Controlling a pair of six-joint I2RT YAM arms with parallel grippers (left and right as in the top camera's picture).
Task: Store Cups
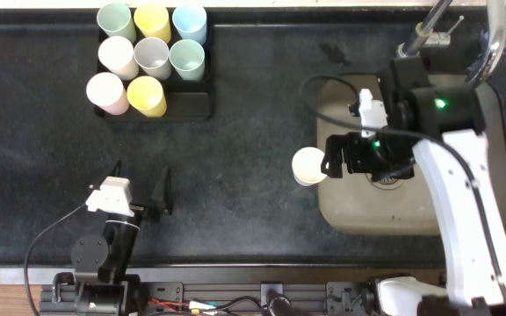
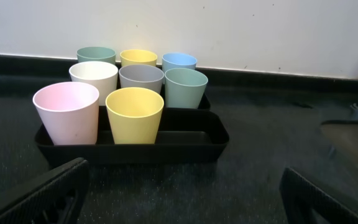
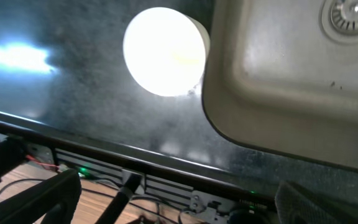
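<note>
Cream cup (image 1: pixel 308 165) is standing upright beside the sink (image 1: pixel 367 211) rim, just ahead of my right gripper (image 3: pixel 179 196), jaws released; my left gripper (image 2: pixel 179 193), also released, is sitting farther off.

Eight cups (image 1: pixel 152 57) crowd the tray (image 1: pixel 193 107). Only its 5 o'clock corner slot stands free, open from above. Bare counter (image 1: pixel 253 105) runs wide between the tray and the sink (image 1: pixel 385 215). A white cup (image 1: pixel 308 165) sits just beside the sink's 9 o'clock rim. The right arm (image 1: pixel 464 202) hangs over the basin, with the faucet (image 1: pixel 429 31) at 12 o'clock.
</note>
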